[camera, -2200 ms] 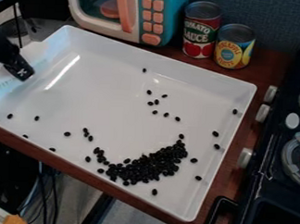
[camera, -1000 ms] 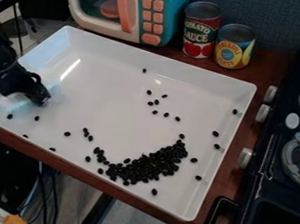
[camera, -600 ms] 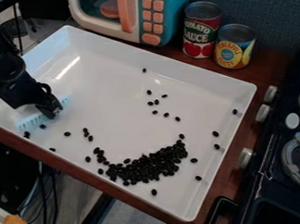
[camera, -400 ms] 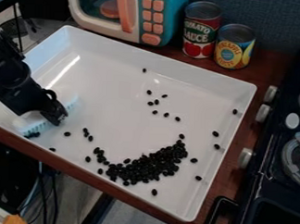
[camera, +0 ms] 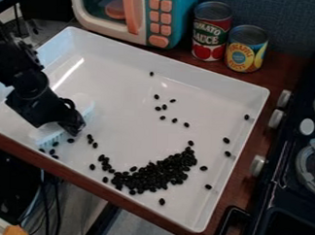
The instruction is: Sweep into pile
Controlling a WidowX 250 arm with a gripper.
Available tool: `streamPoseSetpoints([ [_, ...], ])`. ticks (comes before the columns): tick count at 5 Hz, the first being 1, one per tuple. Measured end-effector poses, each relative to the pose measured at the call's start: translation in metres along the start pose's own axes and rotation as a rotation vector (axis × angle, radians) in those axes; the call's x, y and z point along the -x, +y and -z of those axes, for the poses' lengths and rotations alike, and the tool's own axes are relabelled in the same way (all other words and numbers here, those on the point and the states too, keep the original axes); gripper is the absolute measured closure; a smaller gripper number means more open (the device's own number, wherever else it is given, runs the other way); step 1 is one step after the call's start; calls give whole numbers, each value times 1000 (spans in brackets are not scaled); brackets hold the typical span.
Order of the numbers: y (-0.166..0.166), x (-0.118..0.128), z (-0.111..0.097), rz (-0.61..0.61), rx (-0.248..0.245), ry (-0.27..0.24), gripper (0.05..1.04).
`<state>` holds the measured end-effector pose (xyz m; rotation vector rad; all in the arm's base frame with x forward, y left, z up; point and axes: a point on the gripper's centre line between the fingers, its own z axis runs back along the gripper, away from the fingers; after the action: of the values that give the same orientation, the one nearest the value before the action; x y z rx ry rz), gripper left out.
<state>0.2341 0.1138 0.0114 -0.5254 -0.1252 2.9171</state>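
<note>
Dark reddish-brown wooden table [camera: 282, 70] bearing a white rectangular tray [camera: 188, 72]. At 9 o'clock in the tray, black fingers [camera: 71, 124] appear, though partly obscured, clamped on a white brush with pale-blue bristles [camera: 52, 137]. Small black oval beans [camera: 159, 174] lie heaped at 5 o'clock; a raised bristle edge could miss strays.

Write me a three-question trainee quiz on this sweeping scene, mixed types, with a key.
1. True or false: some small black oval beans lie apart from the main pile in the shallow white rectangular tray.
2. What stands beside the red-and-green metal can? A) green glass bottle; B) yellow-and-blue metal can; C) wooden spoon.
3. Fill in: in the picture, the pile lies to the ____ of the brush with pale blue bristles.

Key: 1 true; 2 B; 3 right.
</note>
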Motion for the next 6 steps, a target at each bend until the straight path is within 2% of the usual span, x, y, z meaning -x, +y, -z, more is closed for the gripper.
streamPoseSetpoints([
  [3,43,11,-7,-73,-70,-12,329],
  [6,92,22,-12,-52,-93,-15,329],
])
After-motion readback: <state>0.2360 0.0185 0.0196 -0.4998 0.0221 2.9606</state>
